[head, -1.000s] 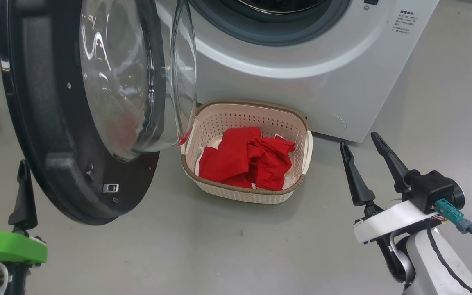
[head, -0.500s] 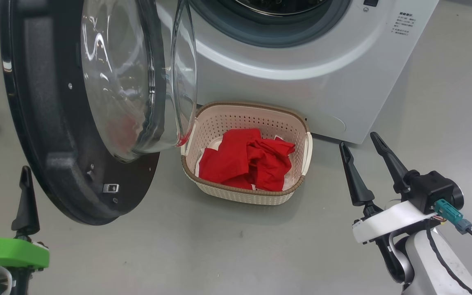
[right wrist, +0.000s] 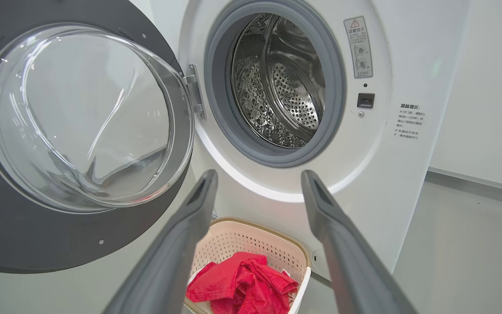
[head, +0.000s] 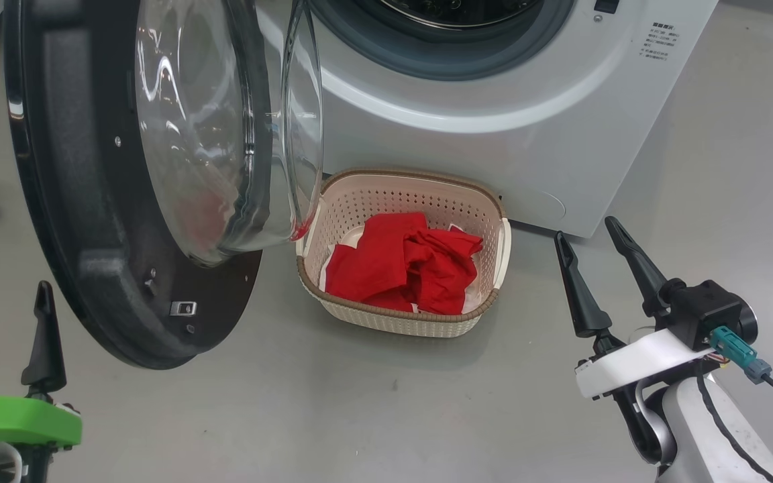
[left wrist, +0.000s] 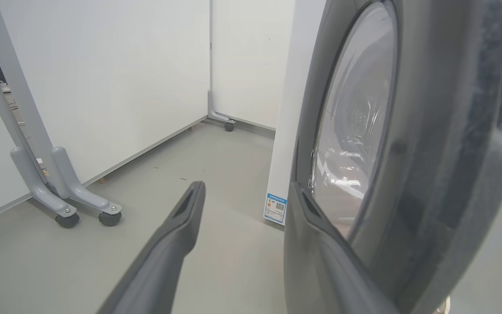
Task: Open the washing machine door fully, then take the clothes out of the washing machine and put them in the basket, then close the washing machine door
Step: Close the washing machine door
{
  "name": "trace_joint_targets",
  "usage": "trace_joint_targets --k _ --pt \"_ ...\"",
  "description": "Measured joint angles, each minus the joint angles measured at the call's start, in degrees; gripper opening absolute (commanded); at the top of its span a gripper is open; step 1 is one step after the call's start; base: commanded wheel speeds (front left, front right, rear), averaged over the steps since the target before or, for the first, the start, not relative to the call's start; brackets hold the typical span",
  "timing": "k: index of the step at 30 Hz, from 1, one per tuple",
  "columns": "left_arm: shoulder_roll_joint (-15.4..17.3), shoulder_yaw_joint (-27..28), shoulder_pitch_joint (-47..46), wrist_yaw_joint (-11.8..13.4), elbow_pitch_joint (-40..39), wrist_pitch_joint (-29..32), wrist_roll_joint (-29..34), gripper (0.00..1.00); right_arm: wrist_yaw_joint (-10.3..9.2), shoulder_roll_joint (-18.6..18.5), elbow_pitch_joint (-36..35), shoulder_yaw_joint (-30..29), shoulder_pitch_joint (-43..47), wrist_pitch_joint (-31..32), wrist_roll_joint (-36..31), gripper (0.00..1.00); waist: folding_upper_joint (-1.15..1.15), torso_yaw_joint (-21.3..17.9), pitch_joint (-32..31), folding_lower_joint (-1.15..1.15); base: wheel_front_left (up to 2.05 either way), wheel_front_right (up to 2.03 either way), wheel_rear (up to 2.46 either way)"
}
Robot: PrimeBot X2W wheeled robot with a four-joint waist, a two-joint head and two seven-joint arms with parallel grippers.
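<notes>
Looking down, I count one basket [head: 393, 320] on the floor just before one washer [head: 494, 134], holding one red heap of clothes [head: 403, 265]; the pieces I cannot count. One door [head: 71, 201] stands open. My left fingers [head: 43, 335] and right fingers [head: 578, 295] are spread wide, empty.

Looks like a staged lab or test bay rather than a home: tall white partition panels [left wrist: 103, 78] on grey castered legs [left wrist: 76, 194], bare smooth grey floor [head: 359, 416], lone white washing machine [head: 494, 134] standing free near those panels.
</notes>
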Motion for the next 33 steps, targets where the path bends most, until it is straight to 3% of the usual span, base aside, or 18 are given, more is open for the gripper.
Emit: trace_joint_targets --k 20,21,22,29,33 --pt "1.03 -1.83 -0.07 -0.01 2.38 -2.01 -0.52 1.0 0.0 0.11 0.01 -0.26 0.14 0.0 0.0 1.0 0.0 0.04 -0.23 0.0 0.0 0.0 0.0" --pt "1.1 -2.08 -0.08 0.0 2.47 -2.01 -0.9 0.41 0.0 0.12 0.02 -0.26 0.16 0.0 0.0 1.0 0.0 0.05 -0.25 0.0 0.0 0.0 0.0" --pt "1.19 -2.03 -0.08 0.0 2.77 -2.01 -0.85 0.0 0.0 0.12 0.02 -0.27 0.18 0.0 0.0 1.0 0.0 0.06 -0.26 0.0 0.0 0.0 0.0" --pt "1.78 -0.63 -0.19 0.0 4.09 -1.87 -1.68 0.0 0.01 0.2 0.07 -0.23 0.23 0.0 -0.01 1.0 0.0 0.15 -0.36 0.0 0.0 0.0 0.0" --pt "-0.01 1.25 -1.15 0.0 4.34 0.65 -8.49 0.0 0.0 0.23 0.1 -0.16 0.53 0.0 -0.03 1.0 0.0 0.21 -0.5 0.0 0.0 0.0 0.0"
